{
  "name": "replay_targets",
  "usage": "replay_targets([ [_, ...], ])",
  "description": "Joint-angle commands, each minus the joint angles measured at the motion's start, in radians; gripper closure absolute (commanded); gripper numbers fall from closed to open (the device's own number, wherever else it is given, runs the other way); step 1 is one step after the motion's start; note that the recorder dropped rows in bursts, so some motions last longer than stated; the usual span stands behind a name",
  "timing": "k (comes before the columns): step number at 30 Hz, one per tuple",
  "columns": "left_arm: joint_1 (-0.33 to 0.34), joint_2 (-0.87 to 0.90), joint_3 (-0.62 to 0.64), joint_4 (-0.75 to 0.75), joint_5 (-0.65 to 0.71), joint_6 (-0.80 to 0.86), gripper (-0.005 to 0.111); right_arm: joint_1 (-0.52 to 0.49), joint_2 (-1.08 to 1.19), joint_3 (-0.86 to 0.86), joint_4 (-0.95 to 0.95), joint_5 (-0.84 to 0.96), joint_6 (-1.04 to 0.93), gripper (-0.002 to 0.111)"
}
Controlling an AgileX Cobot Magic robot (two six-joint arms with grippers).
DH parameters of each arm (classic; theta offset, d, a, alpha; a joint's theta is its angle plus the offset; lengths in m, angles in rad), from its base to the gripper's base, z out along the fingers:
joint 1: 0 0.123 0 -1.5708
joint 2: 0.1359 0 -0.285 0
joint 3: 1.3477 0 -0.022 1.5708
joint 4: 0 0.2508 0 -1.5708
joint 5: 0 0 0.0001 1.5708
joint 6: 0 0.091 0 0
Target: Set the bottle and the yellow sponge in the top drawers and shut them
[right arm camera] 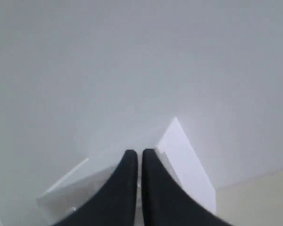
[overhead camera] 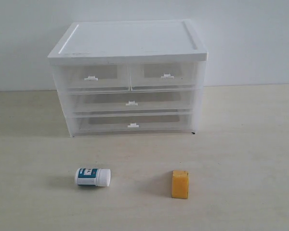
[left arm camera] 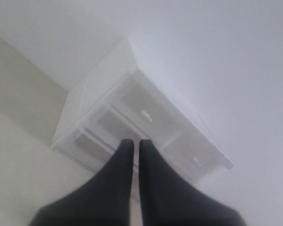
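Observation:
The white pill bottle point(overhead camera: 92, 176) lies on its side on the table, front left, teal label up. The yellow sponge point(overhead camera: 180, 184) stands front right. Behind them is the white-topped drawer unit point(overhead camera: 130, 48); its top left drawer point(overhead camera: 90, 78) and top right drawer point(overhead camera: 166, 75) are both pushed in. Neither arm shows in the exterior view. My left gripper point(left arm camera: 132, 142) is shut and empty, seen against the unit point(left arm camera: 146, 117) from a distance. My right gripper point(right arm camera: 139, 153) is shut and empty too, with the unit's corner point(right arm camera: 184, 155) behind it.
Two full-width drawers point(overhead camera: 131, 103) point(overhead camera: 132, 125) sit below the top pair, both pushed in. The pale wooden table point(overhead camera: 241, 159) stretches round the unit, and a plain white wall point(overhead camera: 250, 38) stands behind.

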Motion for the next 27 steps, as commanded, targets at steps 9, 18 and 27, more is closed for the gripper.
replay_targets([
  [9, 0.002, 0.657, -0.453, -0.041, 0.149, 0.227, 0.103, -0.002, 0.002, -0.001, 0.003, -0.379, 0.347, 0.108],
  [18, 0.002, 1.074, -0.584, -0.387, 0.289, 0.596, 0.103, -0.002, 0.002, -0.001, -0.01, -0.353, 0.443, 0.108],
  [27, 0.002, 1.355, -0.659, -0.827, 0.461, 1.112, 0.103, -0.002, 0.002, -0.001, -0.076, -0.367, 0.575, 0.108],
])
